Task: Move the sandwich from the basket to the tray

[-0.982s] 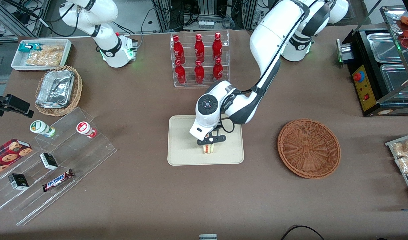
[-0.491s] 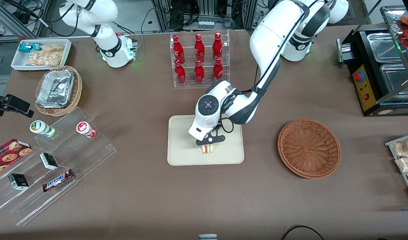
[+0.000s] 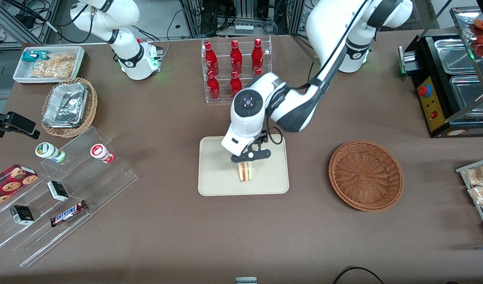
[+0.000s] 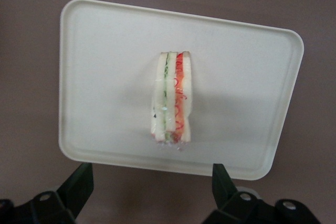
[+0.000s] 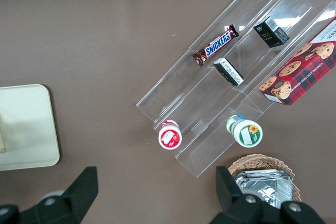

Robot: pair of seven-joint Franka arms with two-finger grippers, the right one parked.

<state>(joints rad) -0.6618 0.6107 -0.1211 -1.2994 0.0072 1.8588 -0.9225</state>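
- The gripper [image 3: 250, 154] hung above the tray [image 3: 213, 183], its 2 fingers [image 4: 79, 184] spread wide and holding nothing.
- The sandwich [image 3: 245, 172] stood directly beneath the gripper, on its edge on the tray, clear of both fingers.
- In the left wrist view the sandwich [image 4: 172, 97] showed as a narrow wedge of pale white bread slices, with a green strip along one inner layer and red-orange filling with curly shreds along the other.
- It sat roughly mid-tray, nearer the tray rim [image 4: 157, 162] that lay closest to the fingertips, with cream-beige tray surface bare all around it.
- The basket [image 3: 366, 175], a round reddish-brown wicker bowl, lay well apart from the gripper, toward the working arm's end of the table, with nothing visible inside.
- A clear rack of red bottles [image 3: 236, 69] stood farther from the front camera than the gripper, partly covered by the arm's wrist.
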